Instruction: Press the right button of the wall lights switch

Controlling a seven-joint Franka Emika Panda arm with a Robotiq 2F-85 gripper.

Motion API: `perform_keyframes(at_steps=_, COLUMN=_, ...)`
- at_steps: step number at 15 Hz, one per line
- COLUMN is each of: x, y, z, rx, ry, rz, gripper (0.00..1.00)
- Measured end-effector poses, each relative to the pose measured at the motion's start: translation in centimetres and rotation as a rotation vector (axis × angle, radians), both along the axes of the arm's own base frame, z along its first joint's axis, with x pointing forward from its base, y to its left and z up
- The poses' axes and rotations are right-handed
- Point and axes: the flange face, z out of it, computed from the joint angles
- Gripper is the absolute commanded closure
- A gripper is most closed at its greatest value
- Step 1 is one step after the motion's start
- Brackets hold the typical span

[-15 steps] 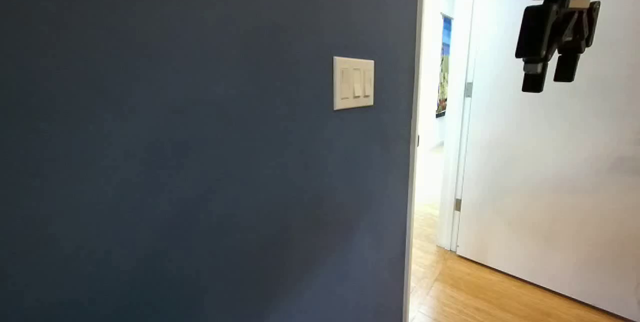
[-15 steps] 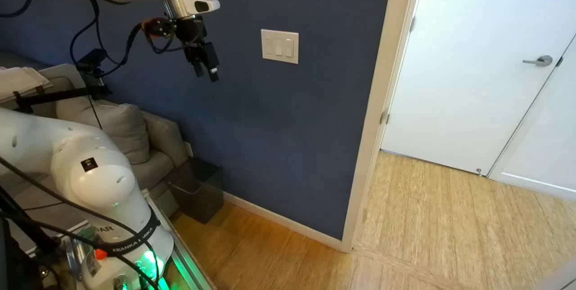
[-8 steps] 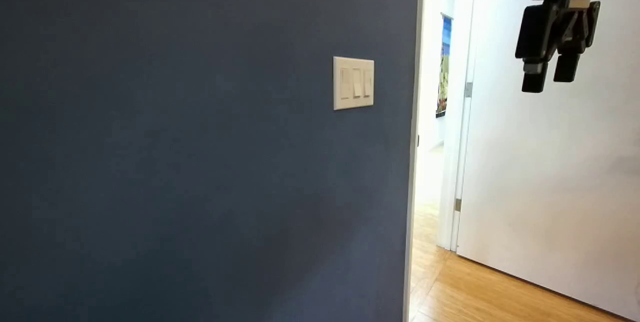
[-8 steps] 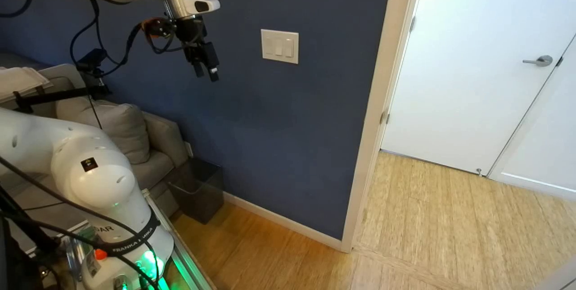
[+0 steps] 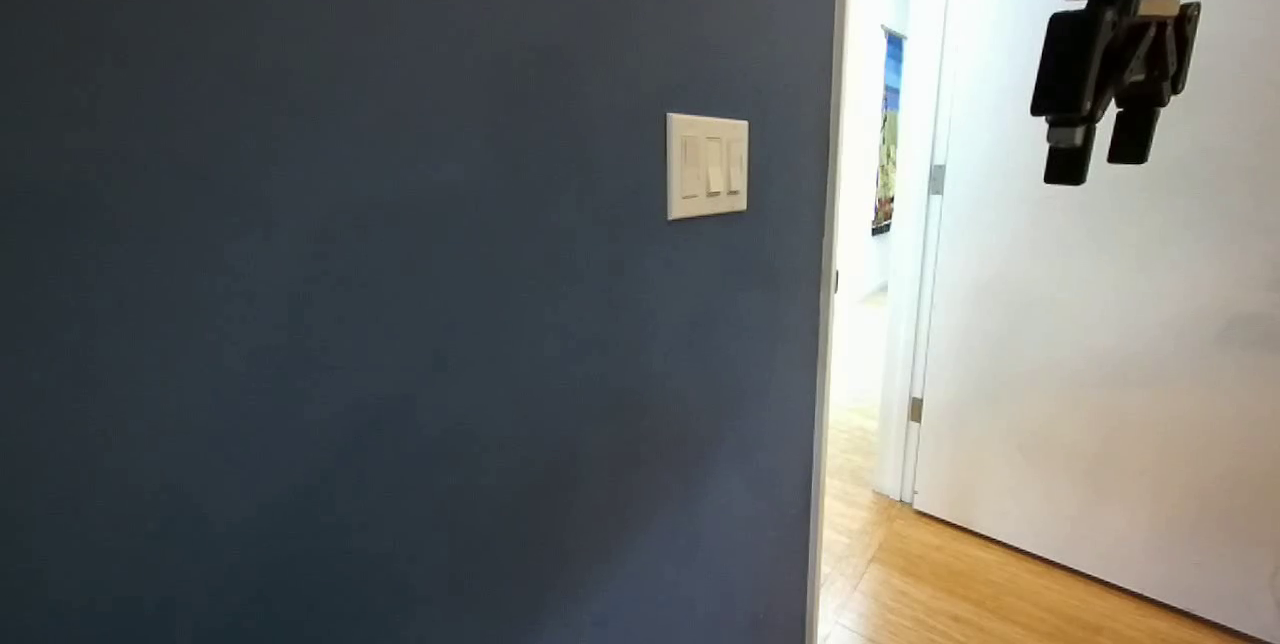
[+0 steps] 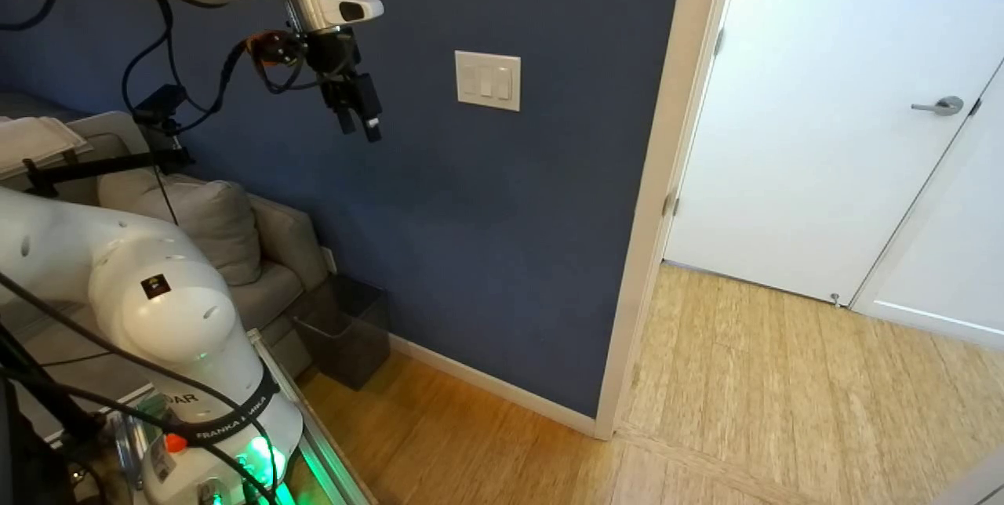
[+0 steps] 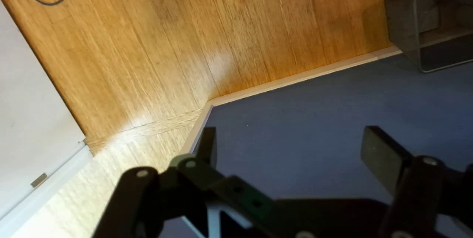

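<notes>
A white wall switch plate (image 5: 673,207) with three rocker buttons side by side is on the dark blue wall; the plate also shows in an exterior view (image 6: 487,104). Its right button (image 5: 736,167) faces out and also shows in an exterior view (image 6: 504,84). My black gripper (image 6: 359,127) points down, apart from the plate, its tips a little lower than the plate. In an exterior view the gripper (image 5: 1100,154) hangs to the right of the plate. In the wrist view the gripper (image 7: 290,140) has its fingers wide apart with nothing between them. The switch is out of the wrist view.
The blue wall (image 6: 502,254) ends at a door frame (image 6: 655,199) right of the switch, with a white door (image 6: 800,113) beyond. A grey sofa (image 6: 274,254) and a dark bin (image 6: 345,332) stand along the wall below the arm. Cables hang from the arm.
</notes>
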Motion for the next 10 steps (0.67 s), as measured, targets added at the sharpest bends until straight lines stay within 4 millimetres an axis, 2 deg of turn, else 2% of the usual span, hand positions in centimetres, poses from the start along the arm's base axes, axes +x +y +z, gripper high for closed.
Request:
perform_keyframes(at_steps=3, x=0.2, y=-0.4, z=0.1, rx=0.011, ry=-0.005, rz=-0.007, gripper=0.0)
perform_keyframes(at_steps=5, x=1.1, y=-1.3, z=0.8, rx=0.067, ry=-0.038, rz=-0.014, gripper=0.0)
perform_keyframes(at_steps=10, x=5.7, y=-4.4, z=2.9, rx=0.293, ry=-0.122, rz=0.018, gripper=0.0)
